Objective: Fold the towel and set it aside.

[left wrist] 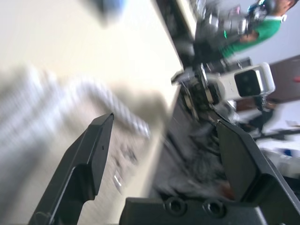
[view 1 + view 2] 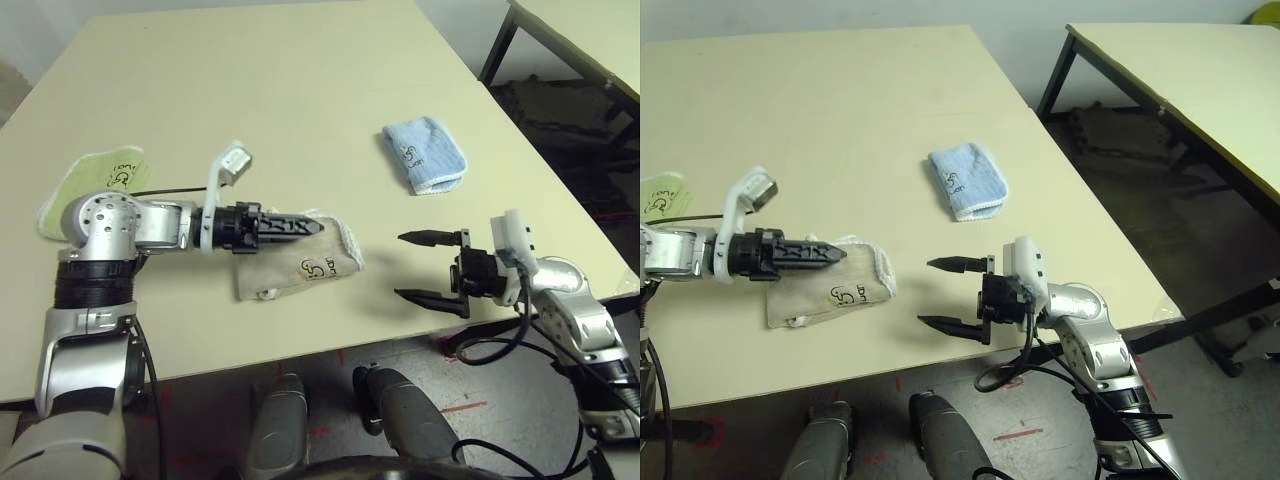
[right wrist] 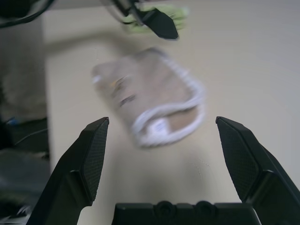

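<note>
The towel is lying folded into a compact tan bundle near the front edge of the bench, logo patch facing up and its white-stitched edge curling round the end nearest the right arm. The left claw is hanging just over the bundle's far side, pointing across towards the other arm; from the head it is looking like one closed spike, but its own wrist camera is showing the two black fingers standing wide with nothing between them, so I am reading it as spread and empty. The right claw is moving a short way off the towel, fingers spread and aimed straight at its rolled end, probably lining up to take the bundle and carry it aside. A light-blue cloth is sitting further back on the right, and a light-green cloth is lying at the left, half covered by the left arm, likely where finished pieces are going. Whether the left fingertips are brushing the fabric I cannot tell, since the wrist picture is smearing badly; a person in a green top is showing faintly beyond the bench
</note>
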Available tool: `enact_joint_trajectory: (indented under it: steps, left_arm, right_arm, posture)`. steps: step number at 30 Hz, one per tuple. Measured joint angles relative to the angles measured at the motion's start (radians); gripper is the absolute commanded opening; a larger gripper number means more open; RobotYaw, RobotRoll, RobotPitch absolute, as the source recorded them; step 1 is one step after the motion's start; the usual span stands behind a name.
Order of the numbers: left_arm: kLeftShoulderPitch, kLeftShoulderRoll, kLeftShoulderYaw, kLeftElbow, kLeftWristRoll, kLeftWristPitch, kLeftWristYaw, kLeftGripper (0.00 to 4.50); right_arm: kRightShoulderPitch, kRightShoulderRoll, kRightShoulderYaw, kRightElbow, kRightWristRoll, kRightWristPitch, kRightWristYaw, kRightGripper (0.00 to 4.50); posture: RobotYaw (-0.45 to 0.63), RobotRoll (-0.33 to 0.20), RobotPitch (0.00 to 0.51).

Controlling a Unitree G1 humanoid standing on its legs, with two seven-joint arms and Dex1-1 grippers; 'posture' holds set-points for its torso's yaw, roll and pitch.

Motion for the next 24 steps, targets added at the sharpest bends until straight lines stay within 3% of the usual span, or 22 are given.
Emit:
enact_joint_trajectory:
  steps: [2, 6, 13, 24]
  left_arm:
    - [0.085, 0.044, -0.012, -0.051, 0.091, -0.155, -0.069, 4.50]
    - [0.291, 0.070, -0.029, -0.125, 0.237, -0.439, -0.204, 4.50]
    - [0.459, 0.028, 0.015, -0.214, 0.319, -0.738, -0.289, 4.50]
    - [0.500, -0.095, -0.066, -0.251, 0.426, -0.931, -0.271, 4.50]
  right_arm:
    - [-0.037, 0.029, 0.028, -0.006, 0.003, 0.051, -0.022, 4.04]
    - [-0.100, 0.106, 0.107, -0.008, 0.002, 0.159, -0.065, 2.54]
    - [-0.172, 0.160, 0.214, 0.020, -0.026, 0.218, -0.056, 0.03]
    - [-0.191, 0.215, 0.295, 0.137, -0.113, 0.177, -0.041, 0.03]
  posture:
    - [-0.10, 0.000, 0.185]
    - [-0.08, 0.000, 0.187]
    - [-0.04, 0.000, 0.185]
    - [-0.03, 0.000, 0.177]
